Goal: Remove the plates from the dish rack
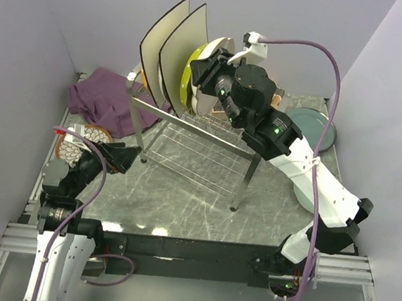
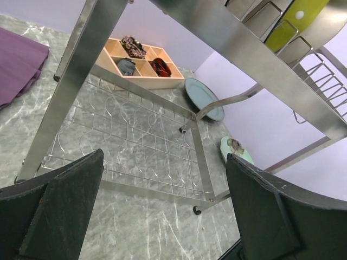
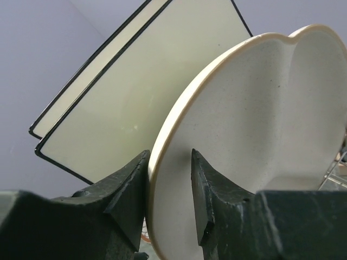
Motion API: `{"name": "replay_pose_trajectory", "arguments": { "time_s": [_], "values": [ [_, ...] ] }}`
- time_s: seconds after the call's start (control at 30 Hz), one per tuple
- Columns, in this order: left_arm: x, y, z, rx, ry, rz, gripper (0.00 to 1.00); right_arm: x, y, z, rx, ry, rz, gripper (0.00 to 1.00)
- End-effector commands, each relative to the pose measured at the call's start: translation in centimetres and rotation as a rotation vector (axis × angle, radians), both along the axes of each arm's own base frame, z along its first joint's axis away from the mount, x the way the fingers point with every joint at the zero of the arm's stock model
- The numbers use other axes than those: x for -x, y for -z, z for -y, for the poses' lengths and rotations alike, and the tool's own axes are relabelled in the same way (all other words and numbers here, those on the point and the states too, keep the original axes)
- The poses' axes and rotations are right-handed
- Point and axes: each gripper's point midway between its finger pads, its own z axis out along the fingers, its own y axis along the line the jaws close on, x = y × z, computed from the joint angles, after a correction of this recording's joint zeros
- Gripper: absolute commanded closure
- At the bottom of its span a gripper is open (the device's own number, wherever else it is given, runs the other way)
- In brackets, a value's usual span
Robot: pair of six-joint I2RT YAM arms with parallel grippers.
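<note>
- Our right gripper is at the cream round plate. One finger sits behind the plate's back and the other in front of its hollow face, with the rim running up between them.
- The jaws are partly apart, astride that rim. We cannot tell whether the pads are pressing on it yet.
- That plate stands on edge in the dish rack, at the rack's 11 o'clock end in the top view. It is the last of the row, on the 3 o'clock side.
- Toward 9 o'clock from it come the yellow-green plate and then the two cream square plates, all leaning the same way.
- The plate's plane runs roughly 12 to 6 o'clock and its faces look toward 3 and 9, so we judge the way out to be up along that plane, clear of the tines and of the yellow-green plate beside it.
- Our right arm is by far the nearer. It stretches from its base at 5 o'clock across the rack toward 11 o'clock, wrist high and fingers aimed at the rim.
- Our left gripper hangs wide open and low at the rack's 8 o'clock, holding nothing and looking under the rack's frame.
- A teal-grey plate lies flat on the table at 2 o'clock of the rack.
</note>
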Motion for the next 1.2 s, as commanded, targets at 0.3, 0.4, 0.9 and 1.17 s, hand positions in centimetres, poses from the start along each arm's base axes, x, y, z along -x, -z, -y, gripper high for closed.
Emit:
{"name": "replay_pose_trajectory", "arguments": {
  "time_s": [0.3,0.4,0.9,1.17],
  "values": [
    [0.0,-1.3,-0.1,0.012,-0.012,0.042,0.00,1.8,-3.4,3.6,-0.132,0.005,0.084,0.92],
    [0.1,-1.3,0.2,0.027,0.012,0.053,0.01,2.8,-4.2,4.9,-0.161,0.009,0.118,1.00],
    [-1.3,-1.8,-0.2,0.028,-0.015,0.018,0.01,7.1,-9.1,7.5,-0.196,-0.090,0.316,1.00],
    [-1.8,-1.7,-0.8,0.000,-0.055,-0.008,0.01,8.4,-11.6,9.2,-0.208,-0.084,0.374,1.00]
  ]
}}
